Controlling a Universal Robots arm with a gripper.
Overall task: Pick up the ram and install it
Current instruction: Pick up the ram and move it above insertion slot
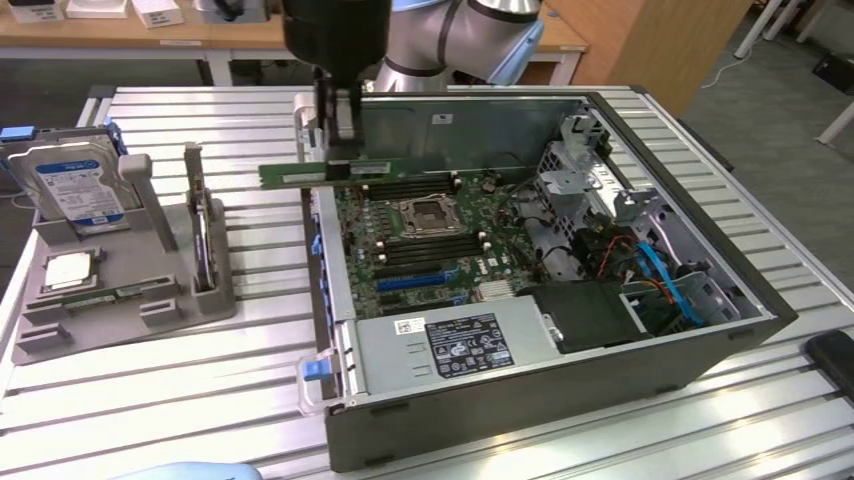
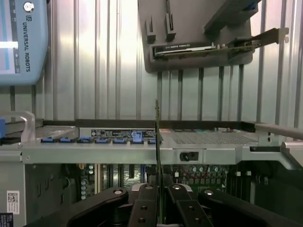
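One black two-fingered gripper (image 1: 342,138) has its jaws pinched on the single thin green ram stick (image 1: 331,173). It holds the stick level in the air over the far part of the one open dark-grey computer case (image 1: 694,345). Well apart, on the exterior view's left, one grey plastic holder (image 1: 80,325) carries one blue-labelled silver hard drive (image 1: 78,188) and one upright dark card with a metal bracket (image 1: 200,235).

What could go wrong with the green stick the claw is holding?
The ram hangs in the claw partly past the case wall, so it could knock that wall going down. It is thin and pinched at one spot, so it might tilt and miss the slots.
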